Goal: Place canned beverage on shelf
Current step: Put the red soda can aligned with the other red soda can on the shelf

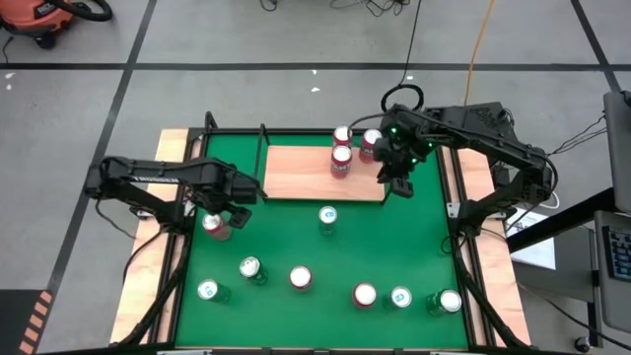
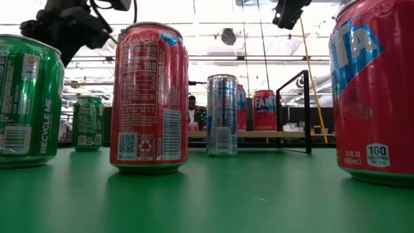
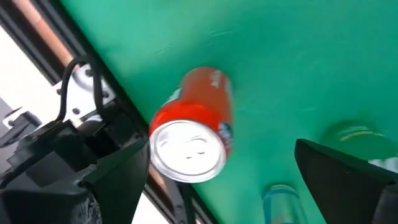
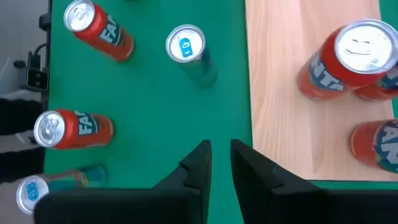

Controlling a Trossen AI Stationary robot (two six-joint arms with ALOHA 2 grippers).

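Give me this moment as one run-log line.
left gripper: open, over red can at mat's left edge | right gripper: shut, empty, beside shelf | on shelf: three cans

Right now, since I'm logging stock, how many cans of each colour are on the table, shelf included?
Red cans: 6
Green cans: 3
Teal cans with blue tabs: 3
Total: 12
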